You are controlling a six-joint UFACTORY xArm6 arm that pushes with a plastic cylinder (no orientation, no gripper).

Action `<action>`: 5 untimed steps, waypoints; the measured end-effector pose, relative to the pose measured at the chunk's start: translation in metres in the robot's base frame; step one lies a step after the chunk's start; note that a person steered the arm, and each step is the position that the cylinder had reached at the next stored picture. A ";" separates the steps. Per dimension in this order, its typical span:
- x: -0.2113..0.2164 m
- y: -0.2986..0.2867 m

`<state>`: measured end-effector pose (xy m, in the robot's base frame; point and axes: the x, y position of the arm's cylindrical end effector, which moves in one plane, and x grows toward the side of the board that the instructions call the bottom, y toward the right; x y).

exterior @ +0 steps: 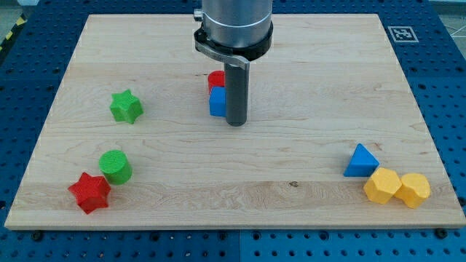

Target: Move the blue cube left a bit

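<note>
Eight coloured blocks lie on the wooden worktop [306, 87]. Nearest the view's bottom, at the left, a red star [89, 192] sits just below and left of a green cylinder [115, 166], the two close together. At the bottom right, a yellow hexagonal block [382, 185] touches a second yellow block [414, 190], and a blue triangular block [360, 161] sits just above and left of them. Farther up on the left, a green star [126, 106] stands alone, well apart from the others. Near the middle of the board is the blue cube [217, 102], with a red block [215, 79] touching its far side, partly hidden by the arm. My tip [235, 122] rests on the board right beside the blue cube's right side, apparently touching it. The end effector is a plain dark rod with no jaws, so nothing spreads or pinches.
</note>
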<state>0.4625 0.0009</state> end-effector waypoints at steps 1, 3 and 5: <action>0.003 0.013; -0.015 0.012; -0.015 -0.006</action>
<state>0.4473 -0.0049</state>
